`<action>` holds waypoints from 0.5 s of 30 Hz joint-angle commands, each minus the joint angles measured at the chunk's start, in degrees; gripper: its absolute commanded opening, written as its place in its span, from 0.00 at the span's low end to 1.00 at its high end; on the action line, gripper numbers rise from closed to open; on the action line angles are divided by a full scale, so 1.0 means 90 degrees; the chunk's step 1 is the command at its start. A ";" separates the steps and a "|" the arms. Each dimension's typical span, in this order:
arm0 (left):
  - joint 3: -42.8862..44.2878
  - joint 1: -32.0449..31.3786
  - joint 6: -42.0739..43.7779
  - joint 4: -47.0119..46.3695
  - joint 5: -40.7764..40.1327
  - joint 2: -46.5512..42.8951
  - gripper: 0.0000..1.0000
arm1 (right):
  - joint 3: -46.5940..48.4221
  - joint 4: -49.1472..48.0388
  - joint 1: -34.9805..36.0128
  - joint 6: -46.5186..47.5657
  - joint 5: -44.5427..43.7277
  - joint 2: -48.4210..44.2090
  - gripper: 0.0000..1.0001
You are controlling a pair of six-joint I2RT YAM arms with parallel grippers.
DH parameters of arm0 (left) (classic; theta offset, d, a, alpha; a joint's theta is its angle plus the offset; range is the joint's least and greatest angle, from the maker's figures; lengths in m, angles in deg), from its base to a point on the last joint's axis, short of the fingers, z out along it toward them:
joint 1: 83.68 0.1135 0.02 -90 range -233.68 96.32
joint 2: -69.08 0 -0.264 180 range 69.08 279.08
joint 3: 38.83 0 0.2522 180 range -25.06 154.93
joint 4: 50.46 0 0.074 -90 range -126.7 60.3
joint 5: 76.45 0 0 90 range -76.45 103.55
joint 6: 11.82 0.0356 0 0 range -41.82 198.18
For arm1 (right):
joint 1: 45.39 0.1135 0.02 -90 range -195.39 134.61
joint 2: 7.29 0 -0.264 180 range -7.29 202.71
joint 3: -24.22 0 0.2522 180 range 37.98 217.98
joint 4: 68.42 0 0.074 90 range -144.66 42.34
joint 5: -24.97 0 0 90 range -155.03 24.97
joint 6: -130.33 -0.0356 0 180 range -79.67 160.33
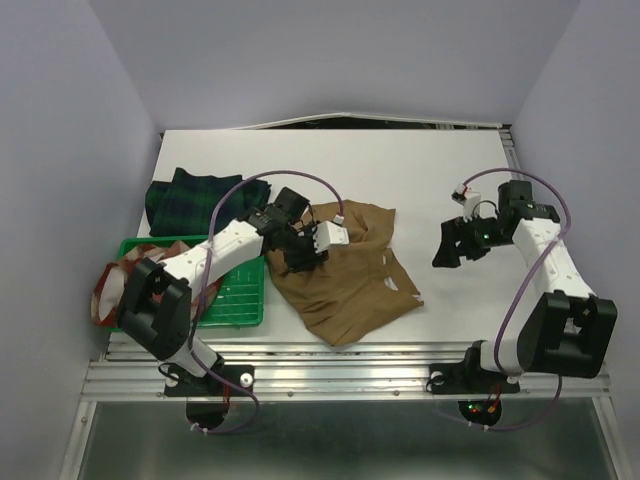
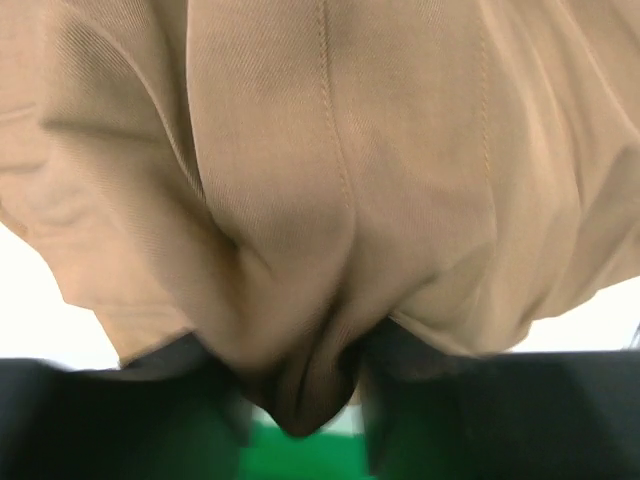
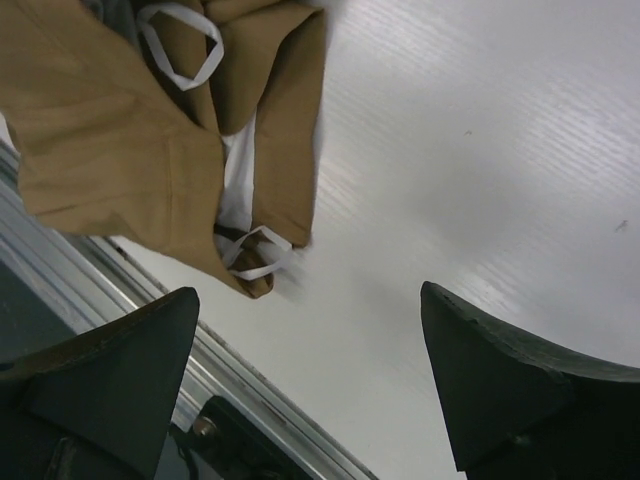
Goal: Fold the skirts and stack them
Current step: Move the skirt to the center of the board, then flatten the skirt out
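The tan-brown skirt (image 1: 350, 275) lies rumpled in the middle of the white table (image 1: 440, 170). My left gripper (image 1: 300, 255) is half open on its left edge; in the left wrist view the tan cloth (image 2: 330, 180) fills the frame and a fold of it is between the dark fingers (image 2: 420, 400). The dark green-navy tartan skirt (image 1: 195, 200) lies at the back left. The red-orange-white plaid skirt (image 1: 118, 275) hangs over the left end of the tray. My right gripper (image 1: 450, 245) is open and empty above bare table, right of the tan skirt (image 3: 130, 130).
A green plastic tray (image 1: 235, 295) sits at the front left under my left arm. The table's metal front rail (image 1: 350, 365) runs along the near edge and shows in the right wrist view (image 3: 250, 400). White hanger loops (image 3: 250, 255) stick out of the tan skirt's corner.
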 commanded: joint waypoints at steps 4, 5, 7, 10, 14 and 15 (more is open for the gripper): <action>0.1249 -0.0039 -0.0217 0.0312 0.0570 -0.0797 0.61 | 0.0481 0.1450 -0.0034 0.1684 0.0154 0.0890 0.92; 0.1495 -0.0068 -0.0315 0.0342 0.0639 -0.0603 0.61 | 0.0480 0.1509 -0.0034 0.1791 0.0173 0.1028 0.91; 0.2283 -0.0146 -0.0550 0.0497 0.0766 -0.0107 0.61 | 0.0529 0.1917 -0.0034 0.2277 0.0416 0.1495 0.88; 0.3251 -0.0176 -0.0696 0.0791 0.0991 0.0500 0.61 | 0.0685 0.2554 0.0024 0.2924 0.0778 0.1946 0.87; 0.3937 -0.0176 -0.1018 0.0821 0.1294 0.1359 0.61 | 0.0686 0.2750 0.0308 0.3217 0.0798 0.2571 0.87; 0.4016 -0.0176 -0.1077 0.0811 0.1362 0.1449 0.61 | 0.0657 0.2847 0.0473 0.3363 0.0798 0.2775 0.86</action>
